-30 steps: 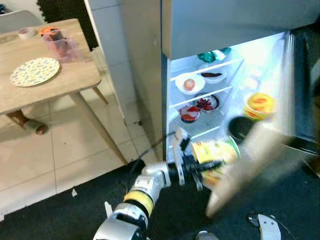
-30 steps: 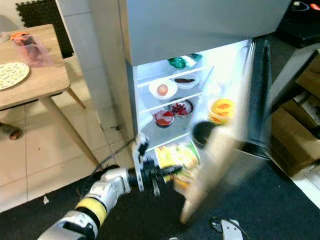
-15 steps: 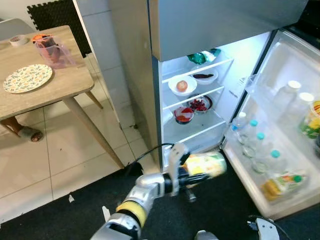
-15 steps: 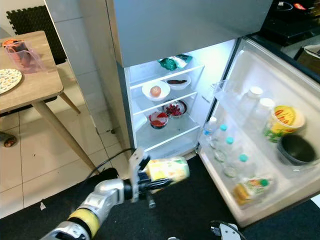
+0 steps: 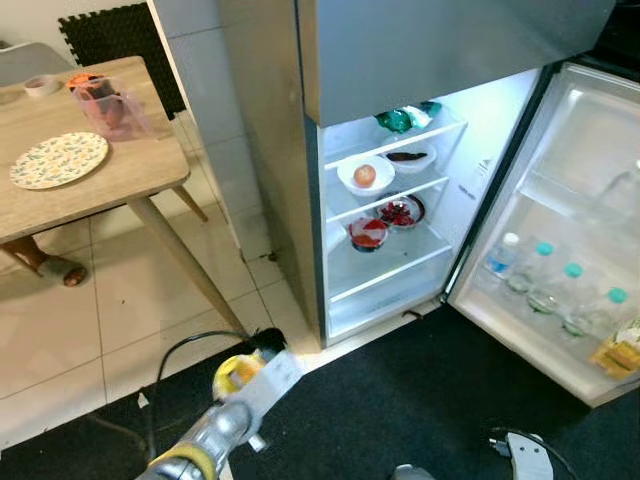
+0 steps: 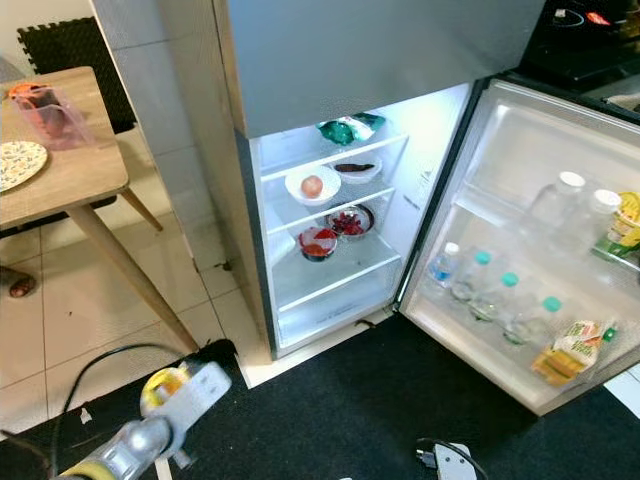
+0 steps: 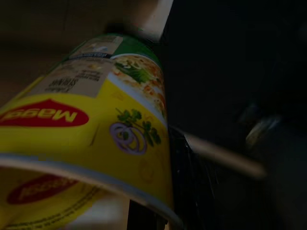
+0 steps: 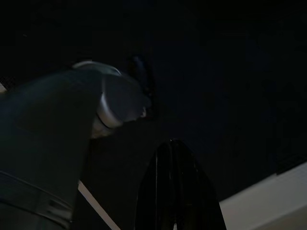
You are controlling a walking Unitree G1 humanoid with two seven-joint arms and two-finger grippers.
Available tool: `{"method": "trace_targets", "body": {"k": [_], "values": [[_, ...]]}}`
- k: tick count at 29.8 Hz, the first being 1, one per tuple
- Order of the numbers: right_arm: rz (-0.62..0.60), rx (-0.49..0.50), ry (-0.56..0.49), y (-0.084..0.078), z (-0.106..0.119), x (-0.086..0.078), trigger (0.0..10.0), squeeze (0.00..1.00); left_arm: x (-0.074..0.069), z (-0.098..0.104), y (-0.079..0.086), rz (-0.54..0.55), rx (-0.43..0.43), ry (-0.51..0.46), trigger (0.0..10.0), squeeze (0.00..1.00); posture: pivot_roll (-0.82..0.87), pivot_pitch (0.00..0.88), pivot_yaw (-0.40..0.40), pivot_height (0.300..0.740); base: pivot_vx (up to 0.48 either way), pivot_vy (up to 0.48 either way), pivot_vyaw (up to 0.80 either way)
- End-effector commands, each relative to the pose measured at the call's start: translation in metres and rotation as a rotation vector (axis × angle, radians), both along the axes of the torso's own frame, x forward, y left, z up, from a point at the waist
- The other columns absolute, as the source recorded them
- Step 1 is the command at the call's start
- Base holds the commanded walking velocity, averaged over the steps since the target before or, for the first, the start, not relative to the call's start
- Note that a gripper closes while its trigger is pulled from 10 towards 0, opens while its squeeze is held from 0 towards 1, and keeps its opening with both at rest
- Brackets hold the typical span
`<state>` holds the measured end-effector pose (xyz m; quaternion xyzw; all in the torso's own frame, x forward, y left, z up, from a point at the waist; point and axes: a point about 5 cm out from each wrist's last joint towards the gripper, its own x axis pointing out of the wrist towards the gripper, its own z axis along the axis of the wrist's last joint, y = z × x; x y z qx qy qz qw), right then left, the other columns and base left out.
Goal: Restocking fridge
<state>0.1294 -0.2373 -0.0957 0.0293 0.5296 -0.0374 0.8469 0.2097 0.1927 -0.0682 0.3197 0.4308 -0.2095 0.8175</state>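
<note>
A yellow Maggi cup noodle [image 7: 96, 124] is held in my left gripper [image 5: 245, 375], which is shut on it low over the floor, left of the fridge and well short of it. The cup [image 5: 234, 371] shows as a yellow patch at the end of my silver arm. The fridge [image 5: 390, 255] stands open with its lit shelves holding a white bowl with a round fruit [image 5: 365, 172], two bowls of red food [image 5: 368, 232] and a green bag [image 5: 395, 118]. My right arm hangs idle in the dark right wrist view.
The fridge door [image 5: 575, 230] is swung wide to the right, with bottles [image 5: 545, 280] and a yellow packet [image 6: 575, 345] in its racks. A wooden table [image 5: 130, 170] with a plate [image 5: 58, 160] stands at left. A cable [image 5: 180, 345] loops in the air from my left arm.
My left arm has swung back and down to the left, away from the fridge front, with the cup in it. The fridge door has swung fully open.
</note>
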Motion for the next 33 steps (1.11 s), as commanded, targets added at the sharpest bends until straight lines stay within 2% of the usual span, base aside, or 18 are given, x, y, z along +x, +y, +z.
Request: {"method": "trace_targets", "body": {"k": [1, 2, 3, 5, 6, 7, 8, 9, 10, 11, 12, 13, 14, 19, 20, 27, 33], "values": [[-0.002, 0.006, 0.011, 0.002, -0.002, -0.003, 10.0, 0.0, -0.007, -0.003, 0.011, 0.016, 0.045, 0.017, 10.0, 0.0, -0.03, 0.064, 0.025, 0.74, 0.0, 0.0, 0.0], [-0.002, 0.006, 0.011, 0.002, -0.002, -0.003, 10.0, 0.0, -0.007, -0.003, 0.011, 0.016, 0.045, 0.017, 10.0, 0.0, -0.03, 0.064, 0.025, 0.74, 0.0, 0.0, 0.0], [0.007, 0.009, 0.017, 0.004, -0.002, -0.003, 10.0, 0.0, -0.016, -0.007, 0.017, 0.056, 0.055, 0.037, 10.0, 0.0, -0.03, 0.063, 0.024, 0.74, 0.0, 0.0, 0.0], [0.007, 0.009, 0.017, 0.004, -0.002, -0.003, 10.0, 0.0, -0.016, -0.007, 0.017, 0.056, 0.055, 0.037, 10.0, 0.0, -0.03, 0.063, 0.024, 0.74, 0.0, 0.0, 0.0], [0.012, 0.013, 0.023, 0.005, -0.003, -0.003, 10.0, 0.0, -0.03, -0.013, 0.024, 0.131, 0.047, 0.075, 10.0, 0.0, -0.03, 0.061, 0.022, 0.74, 0.0, 0.0, -0.76], [0.012, 0.013, 0.023, 0.005, -0.003, -0.003, 10.0, 0.0, -0.03, -0.013, 0.024, 0.131, 0.047, 0.075, 10.0, 0.0, -0.03, 0.061, 0.022, 0.74, 0.0, 0.0, -0.76], [0.016, 0.016, 0.028, 0.006, -0.003, -0.004, 10.0, 0.0, -0.047, -0.019, 0.03, 0.194, 0.048, 0.117, 10.0, 0.0, -0.03, 0.06, 0.02, 0.74, 0.0, 0.0, -0.76], [0.016, 0.016, 0.028, 0.006, -0.003, -0.004, 10.0, 0.0, -0.047, -0.019, 0.03, 0.194, 0.048, 0.117, 10.0, 0.0, -0.03, 0.06, 0.02, 0.74, 0.0, 0.0, -0.76], [0.02, 0.019, 0.03, 0.007, -0.003, -0.004, 10.0, 0.0, -0.063, -0.025, 0.035, 0.244, 0.049, 0.161, 10.0, 0.0, -0.03, 0.057, 0.018, 0.74, 0.0, 0.0, -0.76], [0.02, 0.019, 0.03, 0.007, -0.003, -0.004, 10.0, 0.0, -0.063, -0.025, 0.035, 0.244, 0.049, 0.161, 10.0, 0.0, -0.03, 0.057, 0.018, 0.74, 0.0, 0.0, -0.76], [0.021, 0.02, 0.031, 0.008, -0.003, -0.004, 10.0, 0.0, -0.073, -0.028, 0.036, 0.268, 0.055, 0.184, 10.0, 0.0, -0.03, 0.057, 0.018, 0.74, 0.0, 0.0, -0.76], [0.021, 0.02, 0.031, 0.008, -0.003, -0.004, 10.0, 0.0, -0.073, -0.028, 0.036, 0.268, 0.055, 0.184, 10.0, 0.0, -0.03, 0.057, 0.018, 0.74, 0.0, 0.0, -0.76], [0.023, 0.021, 0.031, 0.008, -0.003, -0.003, 10.0, 0.0, -0.08, -0.031, 0.037, 0.278, 0.061, 0.2, 10.0, 0.0, -0.03, 0.054, 0.017, 0.74, 0.0, 0.0, -0.76], [0.025, 0.021, 0.03, 0.008, -0.003, -0.002, 10.0, 0.0, -0.083, -0.032, 0.037, 0.286, 0.064, 0.206, 10.0, 0.0, -0.03, 0.052, 0.015, 0.74, 0.0, 0.0, -0.76], [0.033, 0.021, 0.03, 0.008, -0.003, -0.001, 10.0, 0.0, -0.082, -0.032, 0.032, 0.297, 0.049, 0.198, 10.0, 0.0, -0.02, 0.047, 0.013, 0.74, 0.0, 0.0, -0.76], [0.037, 0.023, 0.033, 0.009, -0.002, 0.0, 10.0, 0.0, -0.076, -0.032, 0.022, 0.279, 0.028, 0.186, 10.0, 0.0, -0.02, 0.04, 0.013, 0.74, 0.0, 0.0, -0.76], [0.04, 0.026, 0.032, 0.01, -0.002, 0.0, 10.0, 0.0, -0.078, -0.033, 0.02, 0.281, 0.02, 0.191, 10.0, 0.0, -0.02, 0.04, 0.013, 0.74, 0.0, 0.0, -0.76]]}}
